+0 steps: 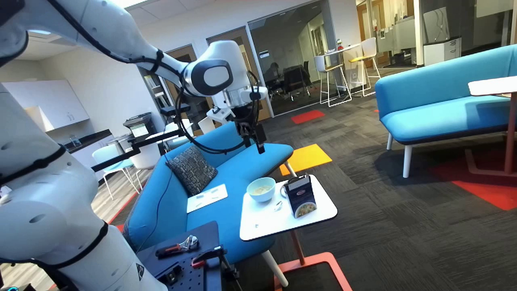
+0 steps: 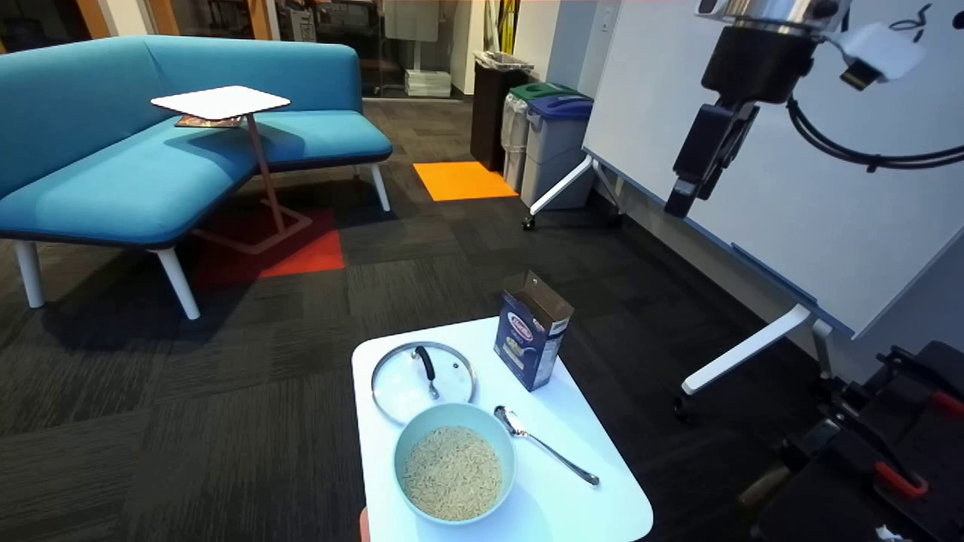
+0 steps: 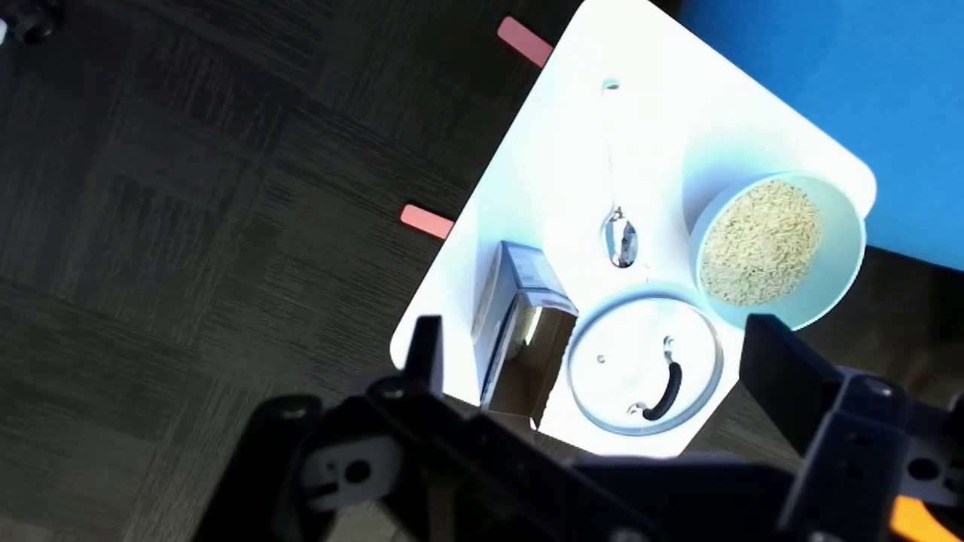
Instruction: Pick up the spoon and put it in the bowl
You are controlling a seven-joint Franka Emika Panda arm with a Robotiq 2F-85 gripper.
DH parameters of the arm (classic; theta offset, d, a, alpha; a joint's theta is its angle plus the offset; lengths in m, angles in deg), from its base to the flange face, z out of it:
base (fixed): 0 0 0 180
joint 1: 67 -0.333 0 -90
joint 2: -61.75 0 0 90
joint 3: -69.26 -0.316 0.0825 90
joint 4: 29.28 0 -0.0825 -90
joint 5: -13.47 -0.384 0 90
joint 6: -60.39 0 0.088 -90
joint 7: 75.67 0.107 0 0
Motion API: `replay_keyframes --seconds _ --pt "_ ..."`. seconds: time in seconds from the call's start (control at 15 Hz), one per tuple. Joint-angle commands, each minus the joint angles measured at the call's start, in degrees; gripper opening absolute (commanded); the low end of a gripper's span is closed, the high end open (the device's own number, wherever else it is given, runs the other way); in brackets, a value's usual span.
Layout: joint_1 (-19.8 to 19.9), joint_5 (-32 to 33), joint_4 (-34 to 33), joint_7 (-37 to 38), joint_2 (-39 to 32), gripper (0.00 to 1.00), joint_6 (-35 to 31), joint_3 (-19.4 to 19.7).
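— At the gripper [image 3: 602,350], parted or clenched jaws?
— Parted, with nothing held; poised well above the table [image 2: 595,519], apparently to clear the upright, open-topped box [image 2: 520,342].
— And the spoon [image 2: 544,446]?
— Flat on the table, just beside the bowl [image 3: 840,248] of pale grains [image 3: 761,245], with handle pointing away from box and lid [image 3: 625,369], presumably easiest to grasp there.
— In the way?
— Probably the box, near the spoon's head.

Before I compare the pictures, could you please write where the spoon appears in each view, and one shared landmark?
In an exterior view: the spoon, below centre, small.
In an exterior view: the spoon, low, right of centre.
In the wrist view: the spoon, upper half, right of centre.
Shared landmark: the pale bowl beside the spoon.
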Motion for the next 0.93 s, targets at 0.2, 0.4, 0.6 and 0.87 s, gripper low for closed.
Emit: replay_keyframes --seconds 0.2,0.4,0.6,0.87 --pt "-3.90 0.09 0.14 9.96 -9.57 1.00 -12.71 -3.85" --pt "-4.48 -0.09 0.05 9.18 -10.22 1.00 -11.64 -3.94" --pt "-5.19 -0.13 -0.06 9.32 -11.72 1.00 -11.70 -4.32" --pt "-5.81 5.24 0.29 14.19 -13.66 1.00 -13.98 -3.21"
